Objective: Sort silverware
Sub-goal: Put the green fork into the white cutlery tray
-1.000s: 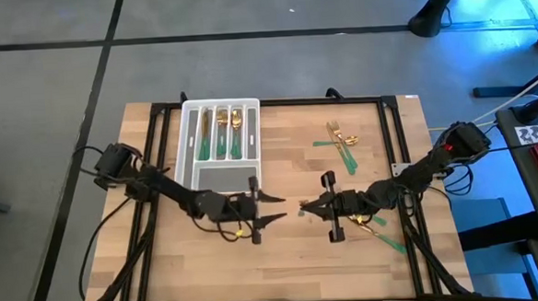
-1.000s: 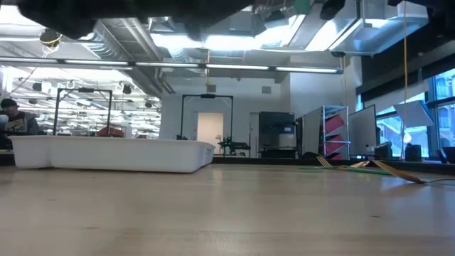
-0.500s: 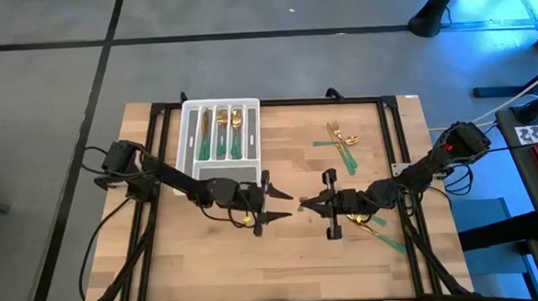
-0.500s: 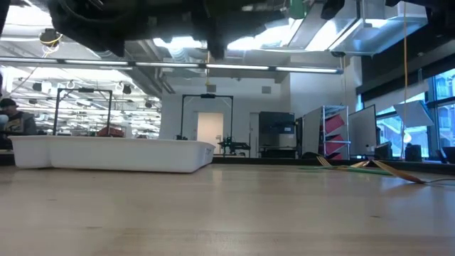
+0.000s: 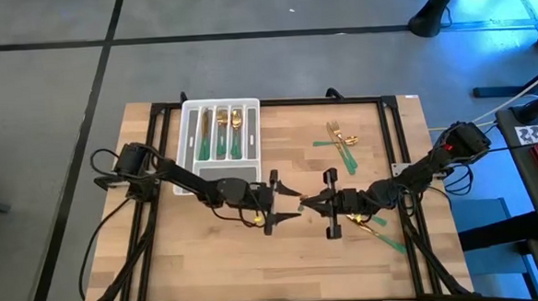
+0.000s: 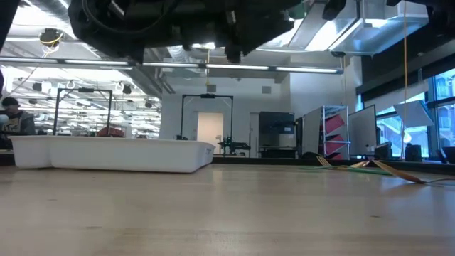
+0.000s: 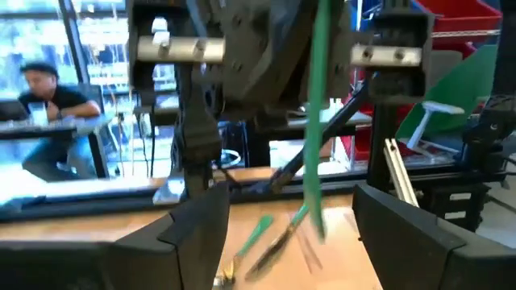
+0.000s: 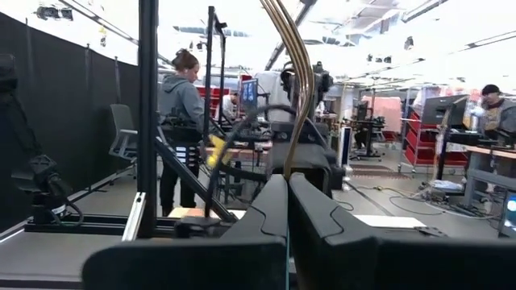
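My right gripper [image 5: 307, 202] hovers over the table's middle, shut on one piece of silverware [image 7: 314, 121]. My left gripper [image 5: 292, 205] faces it from the left, open. In the left wrist view its fingers [image 7: 197, 229] stand on either side of that piece's green handle without touching it. The white tray [image 5: 220, 135] lies at the far left, with several pieces [image 5: 224, 134] in its slots. Loose silverware lies at the far right [image 5: 342, 139] and under the right arm [image 5: 372, 224]. My right gripper pinches the piece between its two shut fingers [image 8: 270, 209], which reach in level from the table's right. A gold part [image 8: 297, 145] rises from between the fingertips. The piece stands roughly upright and is lifted clear of the table, its green handle [image 7: 313, 177] facing the left gripper.
A black frame runs around the tabletop [image 5: 394, 153]. The tray's long wall [image 6: 106, 153] shows in the low view, and loose pieces [image 6: 355, 166] lie far off on the wood. People sit and stand in the room behind. Bare wood lies along the near edge [image 5: 284, 260].
My left gripper has moved toward the table's right, closing in on the right gripper and the piece it holds, and has stayed open. The right gripper has kept still.
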Robot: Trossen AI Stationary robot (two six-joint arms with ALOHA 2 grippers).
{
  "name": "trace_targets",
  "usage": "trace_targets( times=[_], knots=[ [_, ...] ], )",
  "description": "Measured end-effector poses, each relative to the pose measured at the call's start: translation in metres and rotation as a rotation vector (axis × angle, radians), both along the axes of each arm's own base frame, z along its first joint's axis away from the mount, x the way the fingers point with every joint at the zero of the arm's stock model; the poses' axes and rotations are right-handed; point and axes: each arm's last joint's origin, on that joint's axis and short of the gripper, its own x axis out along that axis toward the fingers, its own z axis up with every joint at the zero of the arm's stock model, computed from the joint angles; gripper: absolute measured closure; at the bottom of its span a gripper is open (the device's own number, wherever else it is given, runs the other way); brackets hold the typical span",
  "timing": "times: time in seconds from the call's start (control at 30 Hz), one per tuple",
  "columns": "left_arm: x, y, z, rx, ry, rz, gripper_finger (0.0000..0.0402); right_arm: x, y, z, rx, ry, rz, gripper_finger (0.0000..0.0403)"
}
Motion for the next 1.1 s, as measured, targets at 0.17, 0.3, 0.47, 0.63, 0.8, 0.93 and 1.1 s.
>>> trace_targets(
  times=[0.17, 0.3, 0.47, 0.63, 0.8, 0.93, 1.1],
  knots=[
    [0.006, -0.001, 0.011, -0.074, -0.031, 0.061, 0.0185, 0.000, -0.001, 0.000, 0.007, 0.003, -0.027, 0.0403],
    [0.006, -0.003, 0.012, -0.092, -0.020, 0.061, 0.0239, 0.000, -0.002, 0.000, 0.000, 0.006, -0.063, 0.0403],
    [0.005, -0.010, 0.008, -0.090, 0.017, 0.046, 0.0324, 0.000, -0.002, 0.000, -0.003, 0.004, -0.064, 0.0403],
    [0.005, -0.016, 0.011, -0.100, 0.005, 0.062, 0.0393, 0.000, -0.002, 0.001, 0.004, -0.006, -0.055, 0.0403],
    [0.006, -0.024, 0.012, -0.087, 0.036, 0.099, 0.0397, 0.000, -0.002, 0.001, 0.000, 0.003, -0.062, 0.0394],
    [0.006, -0.024, 0.007, -0.119, 0.095, 0.153, 0.0398, -0.002, -0.002, 0.000, -0.029, 0.050, -0.160, 0.0361],
    [0.000, -0.019, 0.004, -0.171, 0.227, 0.190, 0.0399, -0.013, -0.002, 0.006, -0.045, 0.113, -0.309, 0.0284]
  ],
)
